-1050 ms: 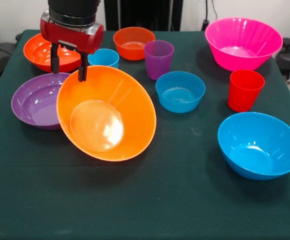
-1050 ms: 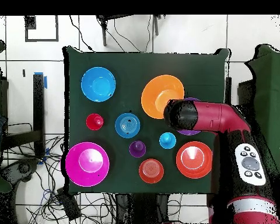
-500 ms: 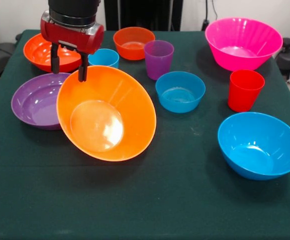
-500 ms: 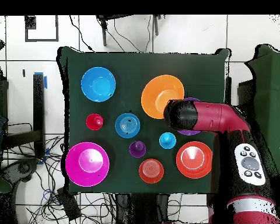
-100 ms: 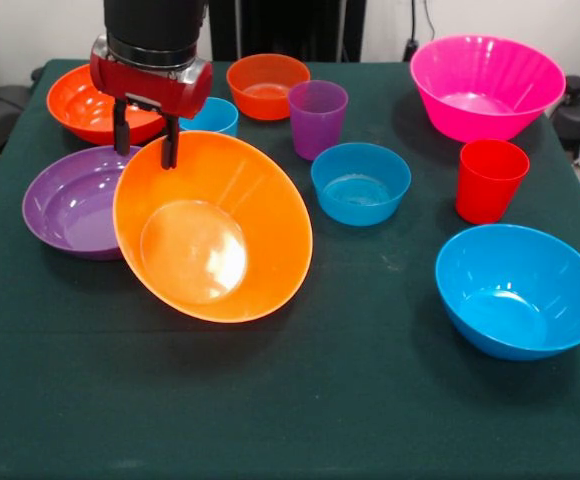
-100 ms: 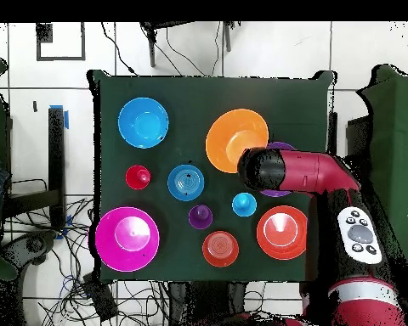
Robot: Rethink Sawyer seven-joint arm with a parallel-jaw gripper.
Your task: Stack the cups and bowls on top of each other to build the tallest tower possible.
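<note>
The large orange bowl [image 5: 210,230] [image 6: 236,138] lies tilted toward the camera, leaning on the purple bowl [image 5: 70,200]. My gripper [image 5: 146,145] stands open over the orange bowl's far-left rim, one finger outside it and one just inside. Behind it are the shallow red-orange bowl [image 5: 80,100], the light blue cup [image 5: 210,113] and the small orange bowl [image 5: 267,85]. The purple cup [image 5: 317,118], small blue bowl [image 5: 360,182], red cup [image 5: 490,178], pink bowl [image 5: 485,85] and large blue bowl [image 5: 520,290] stand apart to the right. Nothing is stacked.
A dark green cloth [image 5: 290,420] covers the table. In the overhead view the arm [image 6: 309,174] hides most of the purple bowl. Cables lie on the tiled floor [image 6: 190,51] around the table.
The gripper has shifted slightly right and lower toward the orange bowl's rim, and its fingers stand a little closer together. No bowl or cup has moved.
</note>
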